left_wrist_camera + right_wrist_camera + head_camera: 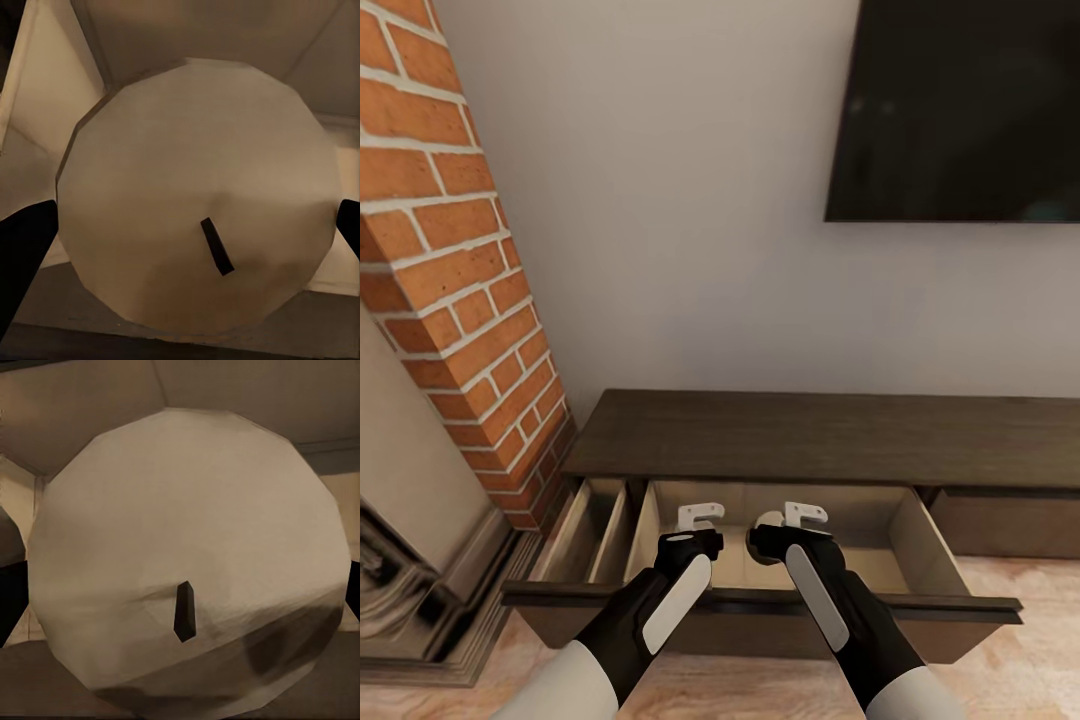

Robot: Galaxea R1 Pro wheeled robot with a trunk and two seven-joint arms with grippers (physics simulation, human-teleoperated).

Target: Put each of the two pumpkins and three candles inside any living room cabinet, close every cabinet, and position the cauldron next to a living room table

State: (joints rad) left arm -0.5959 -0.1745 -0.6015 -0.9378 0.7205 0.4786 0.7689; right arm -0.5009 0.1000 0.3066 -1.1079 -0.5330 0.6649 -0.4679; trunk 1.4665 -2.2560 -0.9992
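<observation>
Item: cabinet (830,435), long dark-brown console across the lower half of the head view, beneath a wall-mounted television (960,110); brick fireplace column (450,250) at left. One drawer (935,545) stands pulled out at lower centre, pale inside.

Item: your left claw (698,528), lower centre, hanging over the open drawer. It holds a candle (196,202): in the left wrist view the olive-tan top with its dark wick sits between the two dark fingers (22,255).

Item: your right claw (788,527), just beside the left, also over the drawer. It too grips a candle (191,555), seen end-on with wick, a finger at each side of the frame.

Step in hand, by my reading: stowing two candles in the drawer. Next you need to lower both claws toward the drawer floor, spread the fingers, lift clear, and later push the drawer shut. Pumpkins and cauldron remain to be dealt with.
</observation>
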